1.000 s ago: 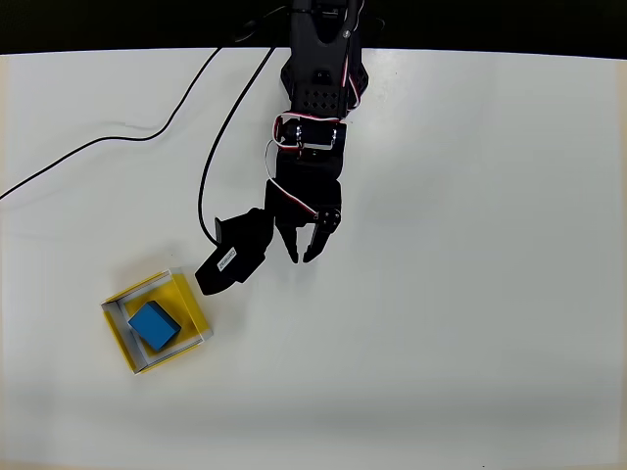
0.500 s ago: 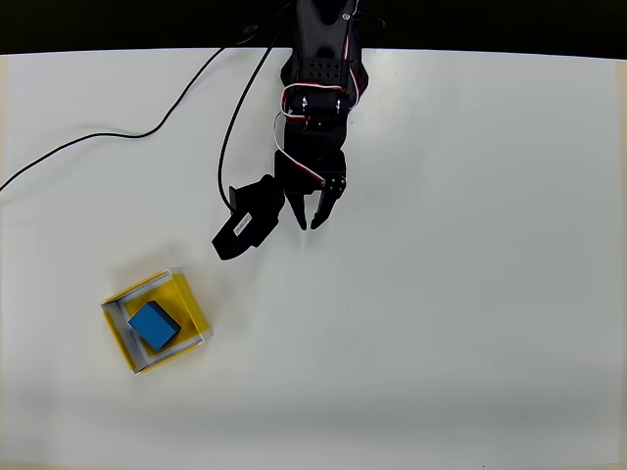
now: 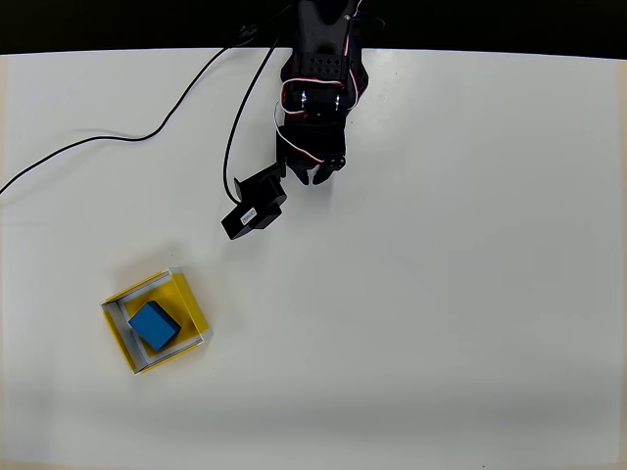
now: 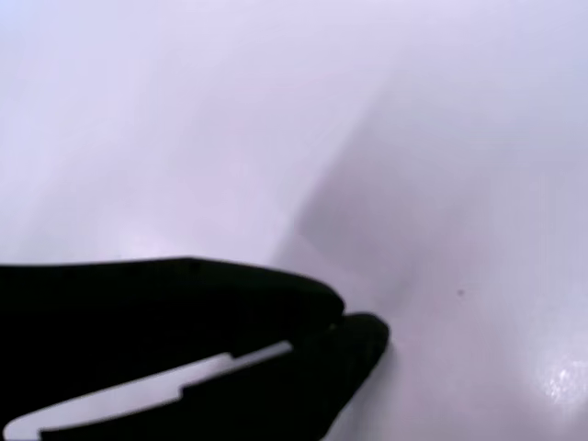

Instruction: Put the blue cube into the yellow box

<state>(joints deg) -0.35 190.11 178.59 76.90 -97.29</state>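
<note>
White table (image 3: 470, 294), blue cube (image 3: 153, 325) sitting inside the yellow box (image 3: 189, 294). Gripper (image 3: 315, 178) is well apart from it, fingertips look pinched together, though the wrist view's blurry.

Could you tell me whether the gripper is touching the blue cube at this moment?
Apart. The overhead view shows the gripper near the table's top edge, with bare table between it and the cube lying in the box.

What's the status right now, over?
Pincer shut, empty, up near the table's far edge. Blue cube sits inside yellow box. Nothing in the way.
</note>
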